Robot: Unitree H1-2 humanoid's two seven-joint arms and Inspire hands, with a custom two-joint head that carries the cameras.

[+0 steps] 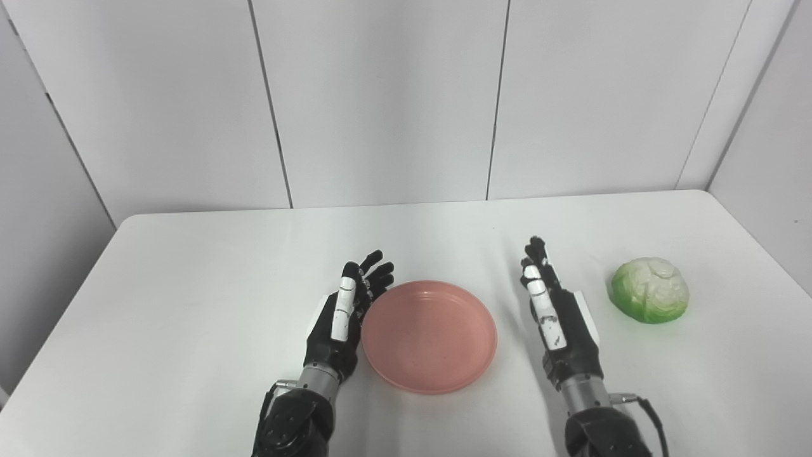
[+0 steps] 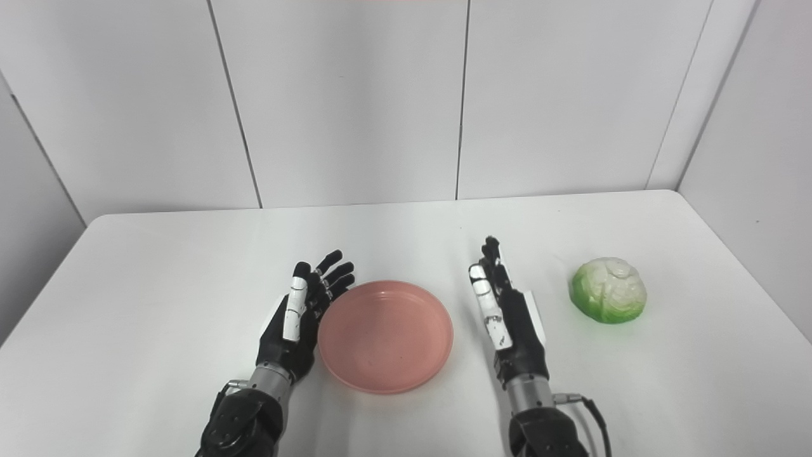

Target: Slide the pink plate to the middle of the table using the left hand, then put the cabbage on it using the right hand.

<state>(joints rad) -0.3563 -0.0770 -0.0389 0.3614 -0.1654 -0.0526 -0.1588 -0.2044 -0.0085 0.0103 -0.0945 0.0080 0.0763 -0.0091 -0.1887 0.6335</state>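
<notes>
The pink plate lies on the white table, near its front middle. My left hand is open, fingers stretched forward, right against the plate's left rim. My right hand is open and empty, fingers straight, above the table between the plate and the cabbage. The cabbage, pale with a green base, sits on the table to the right of my right hand, a short gap away. The plate, the cabbage, my left hand and my right hand also show in the right eye view.
The white table has rounded corners and is backed by white wall panels. Its right edge runs to the right of the cabbage. Nothing else stands on the table.
</notes>
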